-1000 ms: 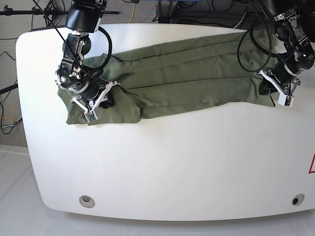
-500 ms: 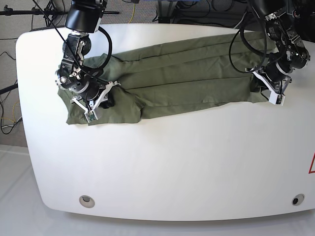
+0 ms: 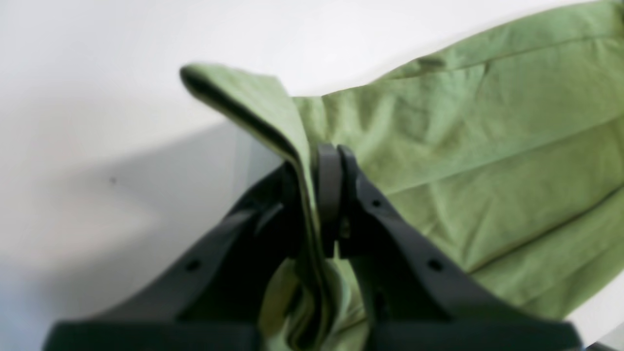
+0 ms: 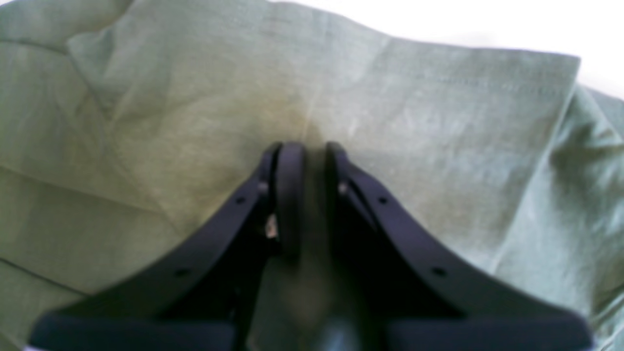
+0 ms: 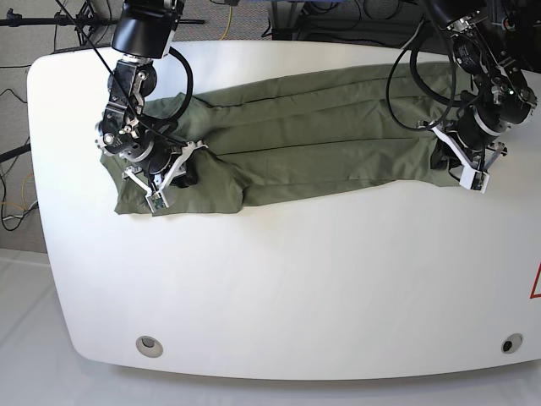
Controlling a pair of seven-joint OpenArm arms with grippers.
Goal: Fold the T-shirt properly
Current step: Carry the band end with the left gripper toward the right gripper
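Left wrist view is showing the left gripper pinching down on a raised fold of the T-shirt; the cloth is running up between the two black pads, peaking in a small flap just past the tips, and bunching below them toward the camera. Beyond that flap the white table is showing bare, while the rest of the olive fabric is spreading off to the right in long, shallow creases.

From the right wrist camera, the right gripper is pressing down into flat green fabric, its fingers drawn nearly together with a thin ridge of the T-shirt caught between them. A straight edge of cloth is lying just ahead of the tips.

Stepping back to the base view, the T-shirt is lying on the far half of the table as a long narrow band, its long axis running across the table from one arm to the other and rising slightly toward the picture's right. The right gripper is holding the wider end at the picture's left, and the left gripper is gripping the opposite end at the picture's right, that end lifting slightly off the surface.
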